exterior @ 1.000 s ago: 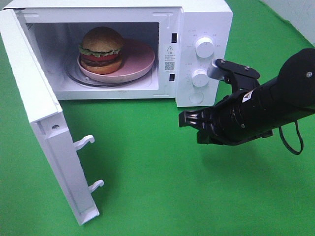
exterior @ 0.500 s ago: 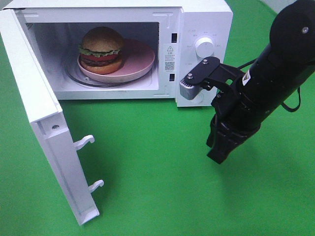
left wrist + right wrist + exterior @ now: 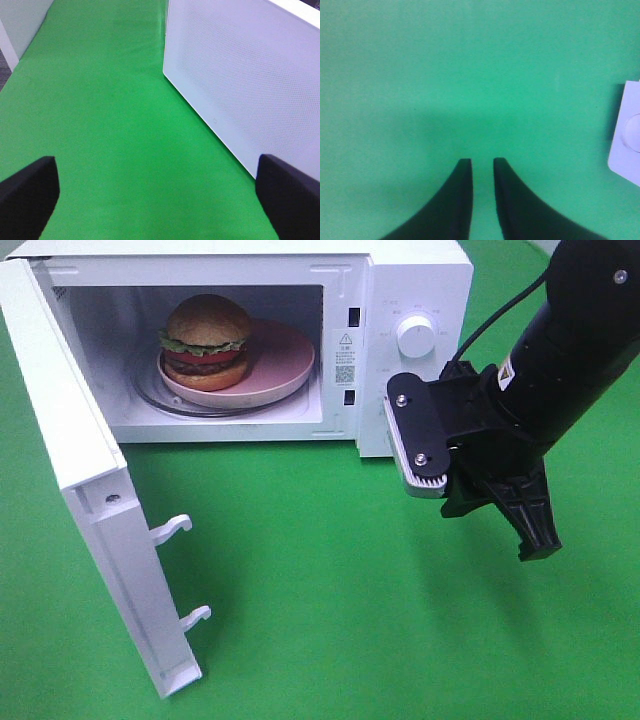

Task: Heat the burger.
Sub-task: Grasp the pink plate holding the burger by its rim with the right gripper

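A green cloth (image 3: 330,620) is covering the work surface. In the high view a white microwave (image 3: 415,280) is standing at the back, its door (image 3: 90,510) hanging wide open on the left. The burger (image 3: 206,340) is sitting inside the cavity on a pink plate (image 3: 285,365), over the plate's left part. The right gripper (image 3: 538,540) is pointing down at the cloth just in front of the control panel.

In the left wrist view the left gripper (image 3: 157,197) is hovering over the cloth, its fingers (image 3: 27,197) spreading wide and gripping nothing, with a white dotted panel (image 3: 250,75) beside it.

In the right wrist view the right fingers (image 3: 452,205) are standing a narrow slit apart, with nothing between them.
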Controlling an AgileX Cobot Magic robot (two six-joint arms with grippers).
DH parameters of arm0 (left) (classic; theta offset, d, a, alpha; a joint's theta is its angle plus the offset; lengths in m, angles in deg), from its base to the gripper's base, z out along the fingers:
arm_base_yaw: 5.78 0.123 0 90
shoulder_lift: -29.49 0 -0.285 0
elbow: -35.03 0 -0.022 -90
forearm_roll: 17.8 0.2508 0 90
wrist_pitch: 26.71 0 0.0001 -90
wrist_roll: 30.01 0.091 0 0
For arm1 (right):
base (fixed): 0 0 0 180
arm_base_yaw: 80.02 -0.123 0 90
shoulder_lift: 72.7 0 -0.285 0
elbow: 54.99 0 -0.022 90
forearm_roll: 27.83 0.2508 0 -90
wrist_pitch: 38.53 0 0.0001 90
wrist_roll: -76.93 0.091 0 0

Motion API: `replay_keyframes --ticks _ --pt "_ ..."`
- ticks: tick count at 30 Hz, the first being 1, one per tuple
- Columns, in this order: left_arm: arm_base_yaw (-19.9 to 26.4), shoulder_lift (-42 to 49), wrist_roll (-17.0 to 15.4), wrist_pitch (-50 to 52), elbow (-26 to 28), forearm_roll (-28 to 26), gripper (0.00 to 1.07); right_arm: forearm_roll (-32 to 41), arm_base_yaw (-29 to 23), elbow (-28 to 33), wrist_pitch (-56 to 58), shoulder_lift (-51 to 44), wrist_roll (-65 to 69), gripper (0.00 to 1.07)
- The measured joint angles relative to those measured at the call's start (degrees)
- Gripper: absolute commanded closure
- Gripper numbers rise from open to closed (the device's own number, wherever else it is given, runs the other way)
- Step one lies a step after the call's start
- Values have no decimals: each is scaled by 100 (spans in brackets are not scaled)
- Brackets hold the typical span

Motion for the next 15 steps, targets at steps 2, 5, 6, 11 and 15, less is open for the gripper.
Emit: replay_keyframes --ticks 2,5,6,11,15 --pt "0 0 0 0 0 0 6 -92 0 0 -178 0 -40 59" --pt "0 0 0 0 0 0 6 -218 -29 0 -470 0 -80 41" --pt "0 0 0 0 0 0 6 -355 -109 0 -728 0 -52 31" --pt "0 0 0 0 0 0 6 -561 -298 0 -1243 0 292 23" --pt "0 0 0 0 0 0 6 -722 -367 0 -1730 0 533 23"
